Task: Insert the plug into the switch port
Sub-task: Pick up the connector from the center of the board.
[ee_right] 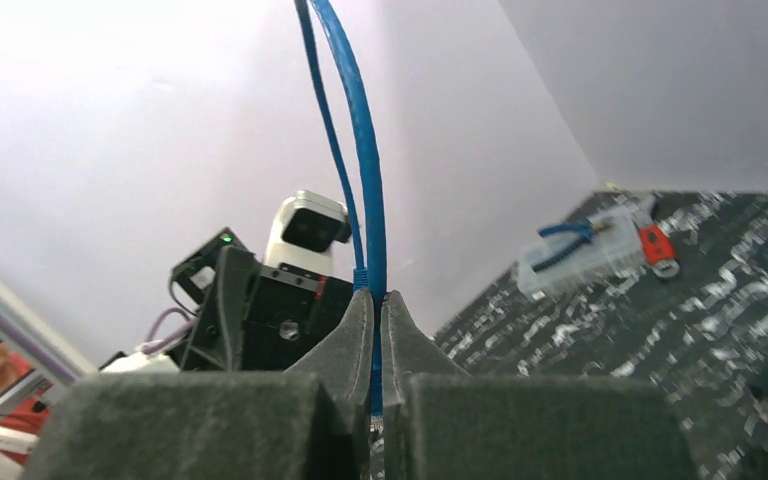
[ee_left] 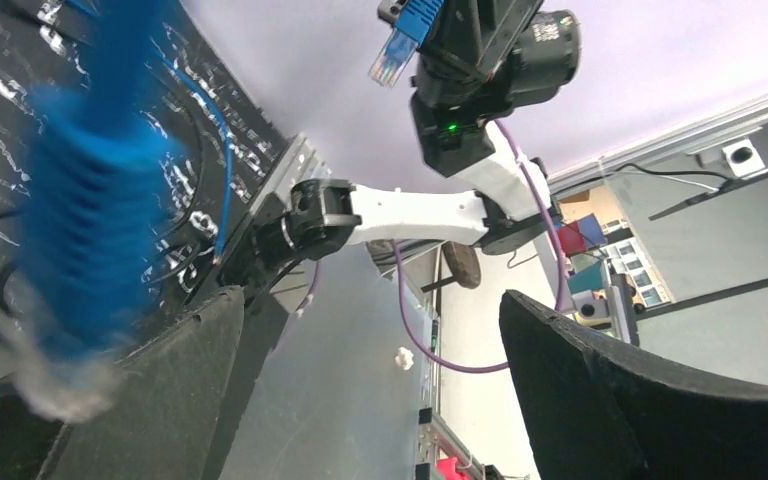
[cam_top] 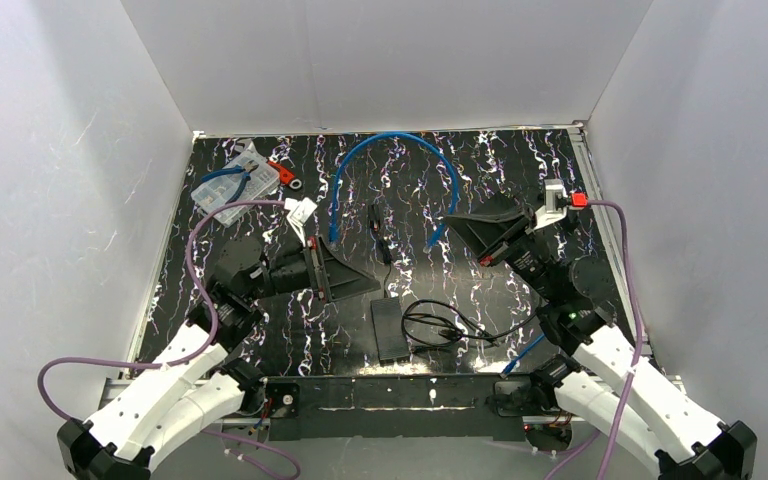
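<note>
A blue network cable arcs over the back of the black marbled table. My right gripper is shut on it just behind its plug, which hangs down above the table. In the left wrist view that clear-tipped plug pokes out below the right gripper. The right wrist view has the cable pinched between the two closed fingers. The black switch box lies flat near the front middle. My left gripper stands open and empty just behind it, the cable's other blue end blurred close by.
A clear plastic box with blue pliers sits at the back left, a red piece beside it. A coiled black wire lies right of the switch. A small black connector lies mid-table. White walls close in three sides.
</note>
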`<state>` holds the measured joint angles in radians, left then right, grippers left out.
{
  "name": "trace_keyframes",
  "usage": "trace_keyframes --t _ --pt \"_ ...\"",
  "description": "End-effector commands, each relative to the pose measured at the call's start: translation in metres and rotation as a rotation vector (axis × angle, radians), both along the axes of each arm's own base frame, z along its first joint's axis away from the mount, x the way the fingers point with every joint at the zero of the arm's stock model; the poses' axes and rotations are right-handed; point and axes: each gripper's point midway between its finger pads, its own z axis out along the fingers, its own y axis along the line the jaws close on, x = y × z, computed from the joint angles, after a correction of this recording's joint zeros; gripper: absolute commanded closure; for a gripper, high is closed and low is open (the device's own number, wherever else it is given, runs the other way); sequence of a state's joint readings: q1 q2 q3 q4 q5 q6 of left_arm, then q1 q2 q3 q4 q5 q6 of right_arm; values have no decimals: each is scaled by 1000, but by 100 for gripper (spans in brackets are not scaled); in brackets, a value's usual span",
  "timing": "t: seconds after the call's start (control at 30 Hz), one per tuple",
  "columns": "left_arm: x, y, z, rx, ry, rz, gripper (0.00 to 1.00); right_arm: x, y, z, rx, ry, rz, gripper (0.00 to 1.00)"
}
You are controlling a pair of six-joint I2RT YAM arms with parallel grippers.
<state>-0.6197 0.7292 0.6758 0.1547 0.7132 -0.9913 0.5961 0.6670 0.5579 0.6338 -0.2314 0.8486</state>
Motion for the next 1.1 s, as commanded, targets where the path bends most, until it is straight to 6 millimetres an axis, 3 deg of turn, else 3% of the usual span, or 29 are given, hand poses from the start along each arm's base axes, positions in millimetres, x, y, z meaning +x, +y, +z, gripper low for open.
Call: trace_keyframes --t 0.0,0.4,0.83,1.07 --pt "-8 -2 35 -132 -65 -44 0 -25 -10 55 182 -202 30 99" --pt "-16 1 39 -185 -96 -70 0 -39 -22 96 369 -363 5 99" --pt "-23 2 59 -266 -133 -108 0 -76 -12 107 459 -459 256 99" --pt "-26 3 56 -272 -130 -116 0 -92 -11 117 455 -512 320 99"
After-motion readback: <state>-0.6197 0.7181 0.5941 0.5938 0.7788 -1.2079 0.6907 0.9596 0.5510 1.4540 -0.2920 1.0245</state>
